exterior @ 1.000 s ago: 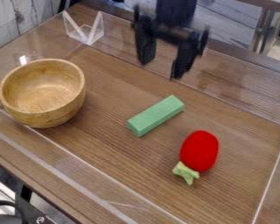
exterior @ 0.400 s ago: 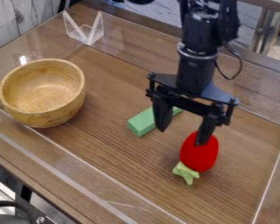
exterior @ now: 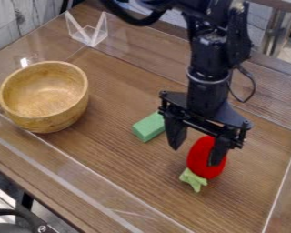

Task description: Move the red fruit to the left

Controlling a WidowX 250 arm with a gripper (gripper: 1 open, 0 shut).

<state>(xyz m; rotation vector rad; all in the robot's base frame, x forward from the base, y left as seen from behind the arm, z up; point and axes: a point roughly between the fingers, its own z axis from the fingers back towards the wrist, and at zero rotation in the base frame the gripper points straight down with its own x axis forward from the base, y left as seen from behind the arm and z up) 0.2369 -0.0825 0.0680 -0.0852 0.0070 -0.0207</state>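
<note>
One view from the camera shows the gripper (exterior: 200,151) pointing straight down with its black fingers (exterior: 176,135) spread wide, straddling the red fruit (exterior: 205,157), which lies on the wooden table (exterior: 99,159) between the jaws and is not yet pinched by them. Its pale green leafy end pokes out just below the fingertips toward the near edge, a green block (exterior: 147,127) lies just beside the left-hand finger, and a wooden bowl (exterior: 43,95) stands well apart at the far left.
</note>
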